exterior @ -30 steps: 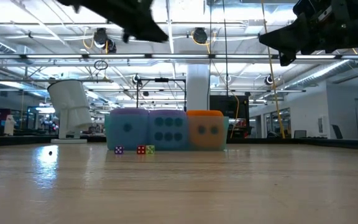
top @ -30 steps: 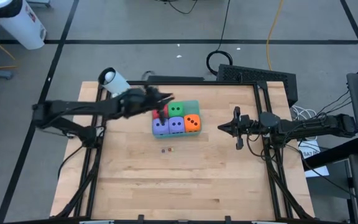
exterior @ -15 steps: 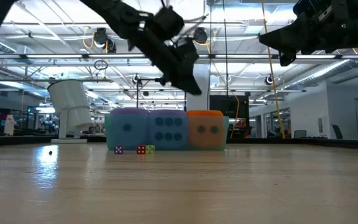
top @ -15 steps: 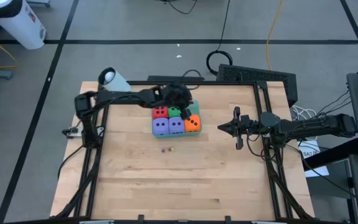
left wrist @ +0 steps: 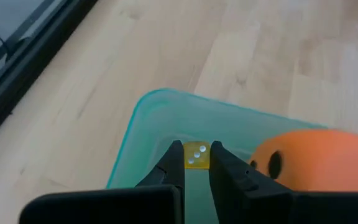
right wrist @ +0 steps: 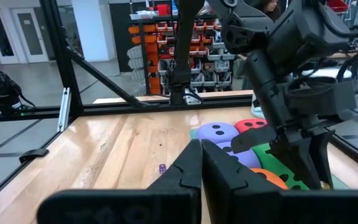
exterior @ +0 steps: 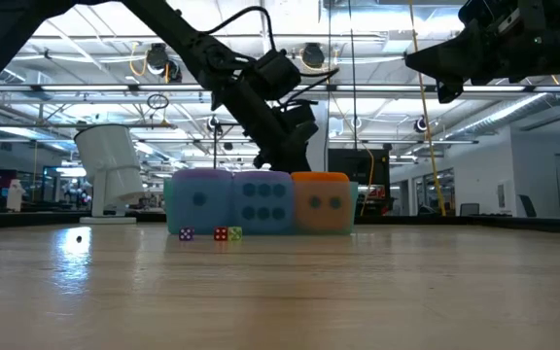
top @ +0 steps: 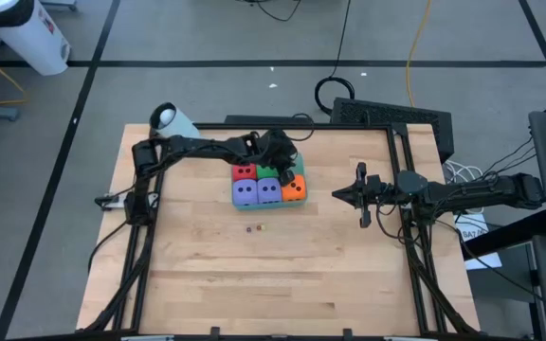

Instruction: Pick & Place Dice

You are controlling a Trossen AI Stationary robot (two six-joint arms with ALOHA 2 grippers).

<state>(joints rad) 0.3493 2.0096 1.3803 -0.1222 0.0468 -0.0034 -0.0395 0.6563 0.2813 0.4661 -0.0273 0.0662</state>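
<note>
**Pinching a tiny yellow die over the teal tray**

Clamped between my left gripper's (left wrist: 196,163) fingers is a tiny yellow die (left wrist: 196,154), three pale pips facing up, and I've got it right above the tray's (left wrist: 143,118) far right corner. Just beside it bulges the orange die (left wrist: 319,158), two dark pips showing. From above, the big cubes fill the tray: red die (top: 244,171) and green die (top: 266,173) in the far row, two purple-blue dice (top: 256,192) and the orange one along the near edge. My left arm reaches in from the left, wrist bent down over the green and orange cubes. On the bare wood nearer than the tray lie three more tiny dice (exterior: 210,233), purple, red and yellow-green in a short line. A white cylinder (top: 171,119) stands at the table's far left corner. Off to the right, my right gripper (top: 360,194) hangs well above the table, fingers pressed together, holding nothing.
</note>
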